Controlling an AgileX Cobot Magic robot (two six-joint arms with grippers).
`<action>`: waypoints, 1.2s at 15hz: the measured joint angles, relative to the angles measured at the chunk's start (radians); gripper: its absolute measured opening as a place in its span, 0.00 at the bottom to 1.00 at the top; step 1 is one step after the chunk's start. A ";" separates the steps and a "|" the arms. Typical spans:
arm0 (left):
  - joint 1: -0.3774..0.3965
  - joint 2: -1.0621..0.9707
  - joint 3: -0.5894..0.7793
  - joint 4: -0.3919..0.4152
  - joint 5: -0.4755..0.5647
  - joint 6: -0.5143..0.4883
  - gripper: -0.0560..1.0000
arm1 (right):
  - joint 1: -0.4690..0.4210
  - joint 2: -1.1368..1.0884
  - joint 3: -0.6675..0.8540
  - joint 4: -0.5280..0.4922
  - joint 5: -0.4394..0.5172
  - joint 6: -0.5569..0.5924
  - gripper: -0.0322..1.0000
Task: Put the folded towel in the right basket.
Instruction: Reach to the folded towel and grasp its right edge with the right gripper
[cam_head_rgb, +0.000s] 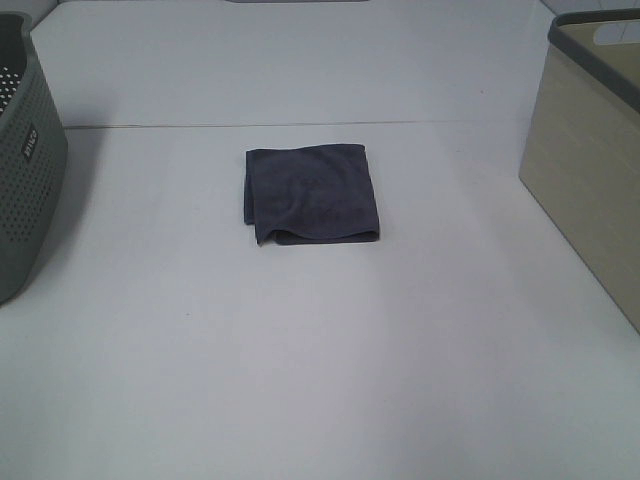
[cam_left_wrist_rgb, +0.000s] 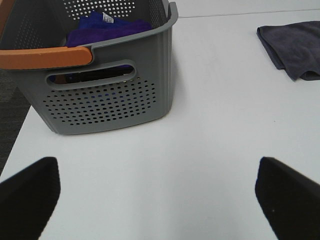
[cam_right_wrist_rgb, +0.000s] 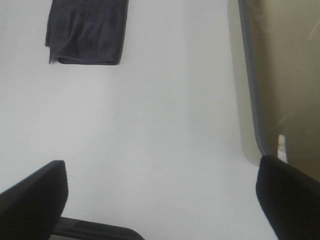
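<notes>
A dark grey folded towel (cam_head_rgb: 313, 193) lies flat at the middle of the white table; it also shows in the left wrist view (cam_left_wrist_rgb: 295, 47) and the right wrist view (cam_right_wrist_rgb: 86, 31). The beige right basket (cam_head_rgb: 590, 160) stands at the right edge; its rim and inside show in the right wrist view (cam_right_wrist_rgb: 272, 75). Neither gripper shows in the high view. My left gripper (cam_left_wrist_rgb: 159, 195) is open and empty, well short of the towel. My right gripper (cam_right_wrist_rgb: 160, 197) is open and empty, beside the beige basket and away from the towel.
A grey perforated basket (cam_head_rgb: 25, 150) stands at the left edge; in the left wrist view (cam_left_wrist_rgb: 107, 97) it has an orange handle (cam_left_wrist_rgb: 45, 56) and holds purple and blue cloths (cam_left_wrist_rgb: 107, 27). A seam line (cam_head_rgb: 300, 124) crosses the table behind the towel.
</notes>
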 joint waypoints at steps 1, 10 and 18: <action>0.000 0.000 0.000 0.000 0.000 0.000 0.99 | 0.000 0.102 -0.060 0.042 0.000 -0.013 0.98; 0.000 0.000 0.000 0.000 0.000 0.000 0.99 | 0.152 1.100 -0.647 0.275 -0.067 -0.070 0.97; 0.000 0.000 0.000 0.000 0.000 0.000 0.99 | 0.152 1.546 -1.045 0.315 -0.096 -0.036 0.97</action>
